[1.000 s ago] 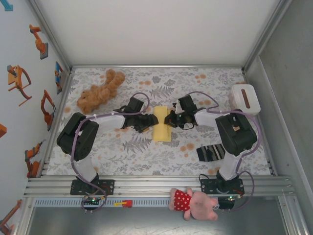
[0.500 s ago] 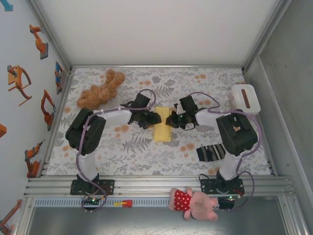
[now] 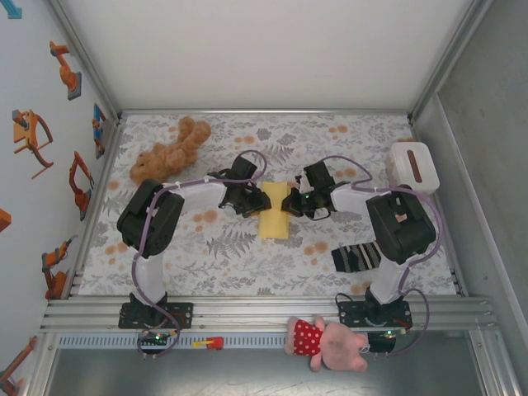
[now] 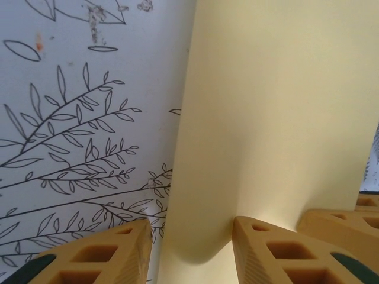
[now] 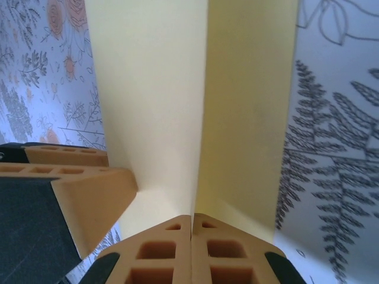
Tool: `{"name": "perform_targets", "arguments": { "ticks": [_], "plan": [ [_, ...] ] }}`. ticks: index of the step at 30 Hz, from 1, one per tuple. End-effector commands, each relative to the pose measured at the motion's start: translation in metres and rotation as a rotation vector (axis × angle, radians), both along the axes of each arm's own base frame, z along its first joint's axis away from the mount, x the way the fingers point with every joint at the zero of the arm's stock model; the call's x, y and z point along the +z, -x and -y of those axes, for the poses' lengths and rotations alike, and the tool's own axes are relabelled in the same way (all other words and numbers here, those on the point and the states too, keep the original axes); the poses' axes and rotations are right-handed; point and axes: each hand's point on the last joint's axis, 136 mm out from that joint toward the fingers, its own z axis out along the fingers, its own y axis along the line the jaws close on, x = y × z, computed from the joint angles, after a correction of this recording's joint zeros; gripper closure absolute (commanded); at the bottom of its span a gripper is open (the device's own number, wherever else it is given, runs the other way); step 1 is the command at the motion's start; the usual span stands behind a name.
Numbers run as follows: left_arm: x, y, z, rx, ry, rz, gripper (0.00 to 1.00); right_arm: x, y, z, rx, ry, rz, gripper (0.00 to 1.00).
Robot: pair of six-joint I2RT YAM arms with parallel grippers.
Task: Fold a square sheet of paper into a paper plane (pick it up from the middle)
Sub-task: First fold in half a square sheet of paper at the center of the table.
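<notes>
Moved right since earlier, the left gripper (image 3: 258, 198) is being narrowed, fingers still apart, round the square sheet of paper (image 3: 274, 219) in the middle of the floral table (image 3: 247, 264), its right edge being pinched by the closed right gripper (image 3: 289, 203).

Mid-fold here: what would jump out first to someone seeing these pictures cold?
The pale-yellow sheet of paper at the middle of the floral table, partly folded, with both arms meeting at it: the right gripper pinched shut on its crease, the left gripper with fingers apart astride a curled edge. Next, the brown teddy at the far left and the pink doll on the near rail.
</notes>
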Motion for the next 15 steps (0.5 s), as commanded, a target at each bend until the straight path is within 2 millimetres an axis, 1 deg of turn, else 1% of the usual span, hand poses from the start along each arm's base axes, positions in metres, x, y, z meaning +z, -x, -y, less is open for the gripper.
{"name": "perform_targets", "arguments": {
  "ticks": [1, 3, 5, 6, 7, 9, 12, 15],
  "plan": [
    [-0.026, 0.011, -0.012, -0.022, -0.122, -0.036, 0.60, 0.018, -0.004, 0.014, -0.037, 0.042, 0.058, 0.94],
    [-0.038, 0.016, -0.016, -0.032, -0.176, -0.049, 0.60, 0.025, -0.008, 0.021, -0.063, 0.063, 0.089, 0.90],
    [-0.048, 0.022, -0.019, -0.047, -0.223, -0.064, 0.61, 0.034, -0.011, 0.027, -0.090, 0.083, 0.126, 0.83],
    [-0.054, 0.025, -0.023, -0.052, -0.258, -0.069, 0.61, 0.037, -0.011, 0.030, -0.098, 0.093, 0.139, 0.81],
    [-0.059, 0.028, -0.026, -0.058, -0.279, -0.072, 0.62, 0.039, -0.013, 0.033, -0.110, 0.106, 0.148, 0.81],
    [-0.068, 0.032, -0.029, -0.073, -0.310, -0.085, 0.63, 0.042, -0.013, 0.037, -0.125, 0.121, 0.160, 0.76],
    [-0.074, 0.036, -0.033, -0.077, -0.334, -0.095, 0.63, 0.043, -0.012, 0.043, -0.140, 0.144, 0.163, 0.74],
    [-0.073, 0.034, -0.035, -0.077, -0.345, -0.085, 0.63, 0.039, -0.012, 0.048, -0.148, 0.164, 0.156, 0.74]
  ]
}}
